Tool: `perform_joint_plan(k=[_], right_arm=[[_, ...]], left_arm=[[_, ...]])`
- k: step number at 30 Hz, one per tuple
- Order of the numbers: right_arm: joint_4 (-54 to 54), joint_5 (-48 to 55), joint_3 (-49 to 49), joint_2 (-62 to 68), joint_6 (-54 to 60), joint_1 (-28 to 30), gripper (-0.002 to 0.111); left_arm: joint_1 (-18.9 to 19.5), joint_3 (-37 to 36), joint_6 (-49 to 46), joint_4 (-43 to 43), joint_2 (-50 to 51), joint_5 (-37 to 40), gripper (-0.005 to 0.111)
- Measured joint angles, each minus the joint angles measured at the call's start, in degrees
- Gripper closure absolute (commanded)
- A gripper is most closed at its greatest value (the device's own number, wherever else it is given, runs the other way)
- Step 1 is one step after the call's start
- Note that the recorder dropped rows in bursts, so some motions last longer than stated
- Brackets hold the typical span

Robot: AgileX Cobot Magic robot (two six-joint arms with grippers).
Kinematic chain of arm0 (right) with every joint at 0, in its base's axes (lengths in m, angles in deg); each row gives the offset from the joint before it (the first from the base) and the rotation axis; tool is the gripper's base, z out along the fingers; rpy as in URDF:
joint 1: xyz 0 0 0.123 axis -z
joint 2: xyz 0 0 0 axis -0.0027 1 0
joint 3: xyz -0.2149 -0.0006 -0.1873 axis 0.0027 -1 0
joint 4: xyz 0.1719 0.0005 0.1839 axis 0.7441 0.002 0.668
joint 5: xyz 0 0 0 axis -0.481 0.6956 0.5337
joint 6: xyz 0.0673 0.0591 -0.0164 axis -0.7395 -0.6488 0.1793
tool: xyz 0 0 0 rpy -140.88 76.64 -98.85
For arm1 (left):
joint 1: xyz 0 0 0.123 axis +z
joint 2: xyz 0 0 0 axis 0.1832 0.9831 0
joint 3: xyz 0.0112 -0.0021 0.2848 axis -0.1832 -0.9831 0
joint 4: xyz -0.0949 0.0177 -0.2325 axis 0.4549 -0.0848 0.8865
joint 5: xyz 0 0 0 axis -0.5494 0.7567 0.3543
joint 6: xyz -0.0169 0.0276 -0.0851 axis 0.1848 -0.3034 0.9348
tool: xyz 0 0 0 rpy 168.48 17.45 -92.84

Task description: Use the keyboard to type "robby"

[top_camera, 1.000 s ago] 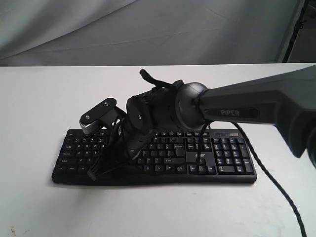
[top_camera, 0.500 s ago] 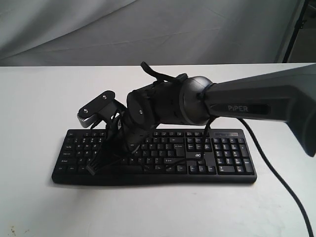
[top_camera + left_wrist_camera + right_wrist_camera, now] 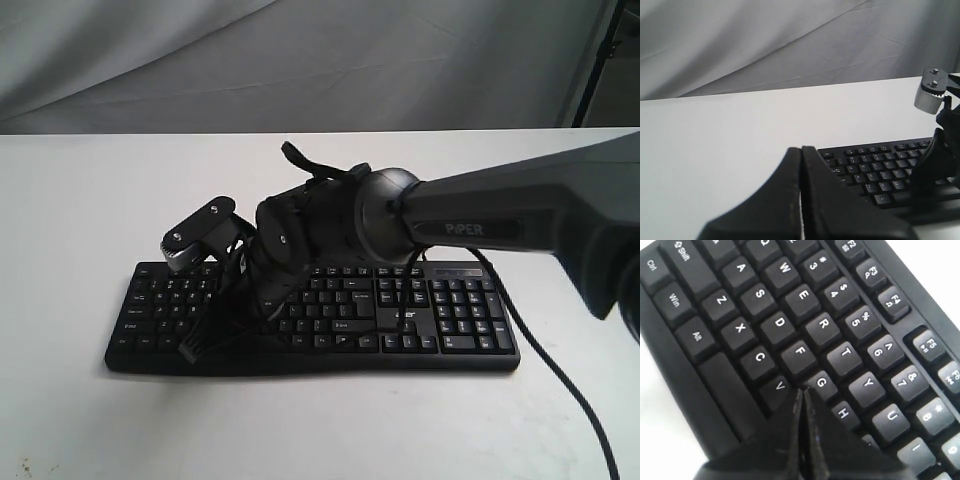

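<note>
The black keyboard [image 3: 450, 320] lies across the white table with its number pad on the right. My right arm reaches over it from the right. My right gripper [image 3: 193, 348] is shut and points down at the left half of the keys. In the right wrist view the closed tips [image 3: 802, 390] sit low between the V key [image 3: 779, 386] and the G key [image 3: 821, 382]; the key just beneath them is hidden. My left gripper [image 3: 801, 148] is shut on nothing, over bare table beside the keyboard's [image 3: 875, 165] Esc corner. It is out of the exterior view.
My right arm's thin black cable [image 3: 560, 380] runs off to the front right over the white table [image 3: 80, 200]. A grey cloth backdrop [image 3: 300, 60] hangs behind the table's far edge. A silver-ended part [image 3: 929, 95] of the right wrist shows in the left wrist view.
Half a second ago the right gripper was lifted a little off the keys; it has come back down to the same spot as one second ago. The keyboard has not moved.
</note>
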Motion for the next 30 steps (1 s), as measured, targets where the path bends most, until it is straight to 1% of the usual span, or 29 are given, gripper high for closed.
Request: perform_joint_plan(k=[8,14,30], right_arm=[[0.0,1.2,0.4,-2.2,0.0,0.9,0.108],[-1.6,7.1,9.7,-2.6,0.0,2.8,0.108],[0.4,9.1,10.1,2.1,-0.2,3.4,0.108]], left_arm=[[0.0,0.0,0.0,0.0,0.0,0.0,0.107],[0.0,0.0,0.0,0.0,0.0,0.0,0.107],[0.0,0.0,0.0,0.0,0.0,0.0,0.107]])
